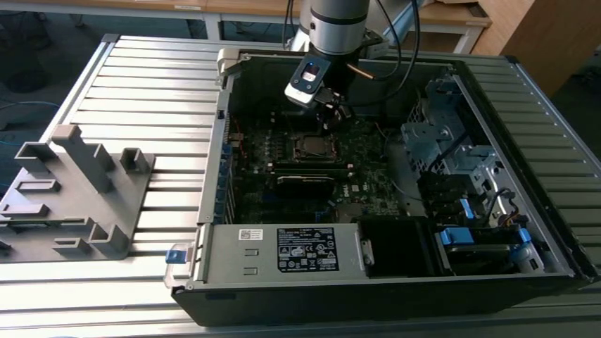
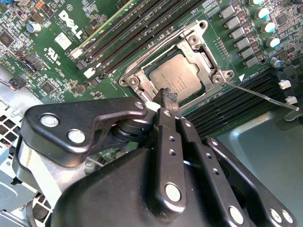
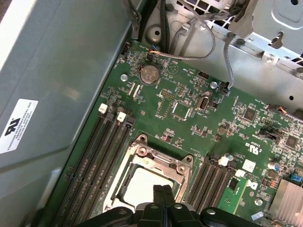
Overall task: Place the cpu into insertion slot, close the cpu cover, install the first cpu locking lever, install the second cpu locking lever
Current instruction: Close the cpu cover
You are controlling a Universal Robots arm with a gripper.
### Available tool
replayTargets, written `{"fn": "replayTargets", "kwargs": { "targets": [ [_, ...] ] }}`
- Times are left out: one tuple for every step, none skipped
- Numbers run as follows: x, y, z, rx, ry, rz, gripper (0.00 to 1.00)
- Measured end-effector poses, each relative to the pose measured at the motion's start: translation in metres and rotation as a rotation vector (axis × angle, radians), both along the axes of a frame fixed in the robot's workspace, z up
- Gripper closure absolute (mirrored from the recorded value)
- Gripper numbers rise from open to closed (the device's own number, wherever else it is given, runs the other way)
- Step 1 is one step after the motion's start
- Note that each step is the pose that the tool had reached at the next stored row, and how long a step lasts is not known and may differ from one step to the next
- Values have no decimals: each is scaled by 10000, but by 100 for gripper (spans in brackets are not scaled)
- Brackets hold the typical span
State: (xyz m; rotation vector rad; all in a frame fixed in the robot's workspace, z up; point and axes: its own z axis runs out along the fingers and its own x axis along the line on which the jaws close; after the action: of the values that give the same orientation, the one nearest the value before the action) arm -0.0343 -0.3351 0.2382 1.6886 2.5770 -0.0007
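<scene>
The cpu (image 2: 180, 81) lies flat in the insertion slot (image 2: 130, 78), its silver-grey top showing. The cpu cover (image 2: 196, 47) lies down around it as a silvery frame. A thin metal locking lever (image 2: 260, 97) sticks out from the slot's corner over the black memory slots. My gripper (image 2: 168, 97) hangs just above the cpu's edge, fingers shut together with nothing between them. In the first wrist view the gripper (image 3: 162, 189) is over the cpu (image 3: 139, 184) and the cover (image 3: 161, 161). In the exterior view the gripper (image 1: 331, 113) hovers above the slot (image 1: 310, 146) inside the open computer case.
The green motherboard (image 3: 189, 109) carries long black memory slots (image 3: 106, 151) on both sides of the socket. Case walls (image 1: 221, 162), a drive cage (image 1: 441, 134) and loose cables (image 3: 199, 52) surround it. A grey fixture (image 1: 80, 190) stands on the slatted table at the exterior view's left.
</scene>
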Motion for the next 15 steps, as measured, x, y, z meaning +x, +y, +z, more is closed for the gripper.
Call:
{"fn": "replayTargets", "kwargs": {
  "targets": [
    [0, 0, 0, 0, 0, 0, 90],
    [0, 0, 0, 0, 0, 0, 90],
    [0, 0, 0, 0, 0, 1, 90],
    [0, 0, 0, 0, 0, 1, 90],
    [0, 0, 0, 0, 0, 1, 90],
    [0, 0, 0, 0, 0, 1, 90],
    [0, 0, 0, 0, 0, 1, 90],
    [0, 0, 0, 0, 0, -7, 90],
    [0, 0, -2, 0, -1, -89, 90],
    [0, 0, -5, 2, -2, -258, 90],
    [0, 0, -7, 2, -1, -438, 90],
    [-1, 0, -9, 1, 0, -619, 90],
    [-1, 0, -11, 1, -1, -798, 90],
    [-1, 0, -12, -1, 0, -963, 90],
    [-1, -1, -12, -2, 1, -1008, 90]
  ]
}}
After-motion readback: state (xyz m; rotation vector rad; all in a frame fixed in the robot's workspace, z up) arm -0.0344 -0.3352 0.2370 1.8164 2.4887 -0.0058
